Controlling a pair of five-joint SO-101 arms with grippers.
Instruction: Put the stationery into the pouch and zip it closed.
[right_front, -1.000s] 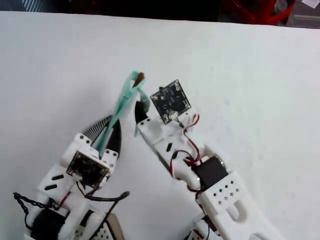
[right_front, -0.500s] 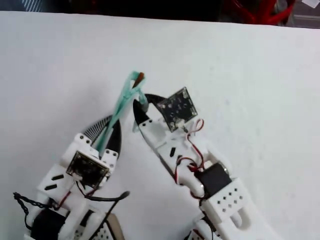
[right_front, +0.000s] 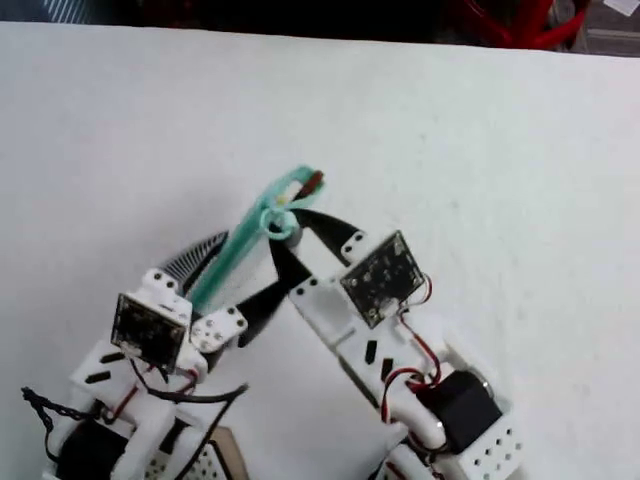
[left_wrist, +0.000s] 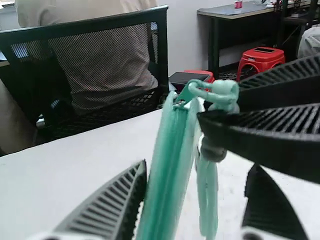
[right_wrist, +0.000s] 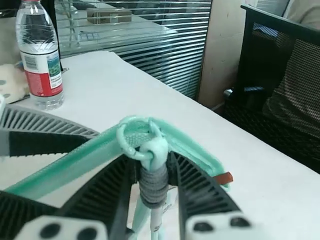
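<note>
Now the green pouch (right_front: 245, 240) is up on its thin edge over the white tabletop (right_front: 500, 150), between the two arms. The right gripper (right_wrist: 152, 165) has its jaws closed tight on the grey zip pull (right_wrist: 153, 186). The pull is near the end of the pouch that has a little red tab (right_front: 313, 182). The left gripper (right_front: 256, 266) has its jaws wide apart. The pouch runs through the gap, right beside the ribbed jaw and well away from the other one. I cannot tell if the ribbed jaw touches it. A water bottle (right_wrist: 40, 60) stands farther off.
</note>
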